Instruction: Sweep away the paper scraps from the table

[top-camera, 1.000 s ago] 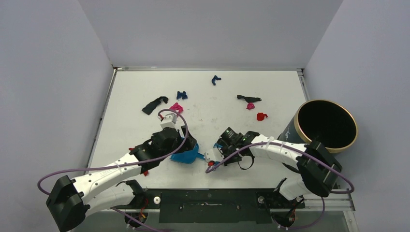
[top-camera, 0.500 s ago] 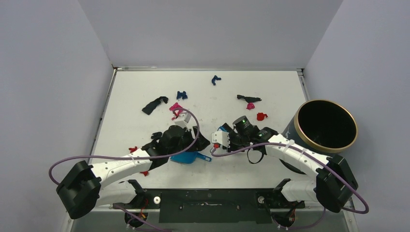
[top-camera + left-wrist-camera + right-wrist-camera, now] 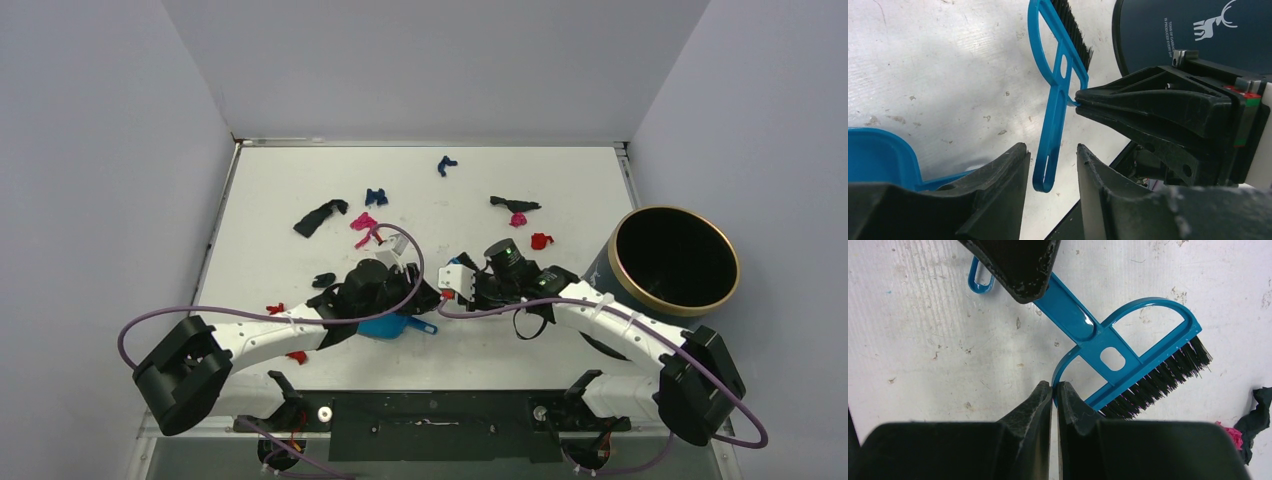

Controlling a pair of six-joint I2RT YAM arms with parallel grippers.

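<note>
My right gripper (image 3: 1054,386) is shut on the curved arch of the small blue hand brush (image 3: 1113,347), whose black bristles point away. My left gripper (image 3: 1050,150) is open, with the end of the brush handle (image 3: 1048,165) between its fingers without touching them. In the top view both grippers meet at the table's near middle, left (image 3: 428,296) and right (image 3: 448,296). The blue dustpan (image 3: 385,325) lies just under the left gripper. The paper scraps lie spread over the white table (image 3: 570,170): black (image 3: 320,217), blue (image 3: 376,196), pink (image 3: 365,225), red (image 3: 541,240) and others.
The round dark bin with a gold rim (image 3: 740,262) stands on the table, at its right edge. More scraps lie at the far middle (image 3: 446,163), right of middle (image 3: 514,204) and near the left arm (image 3: 275,309). Grey walls close in three sides.
My right gripper has carried the brush up. My left gripper has swung right to meet it, its open fingers now around the brush handle. The dustpan stayed put.
</note>
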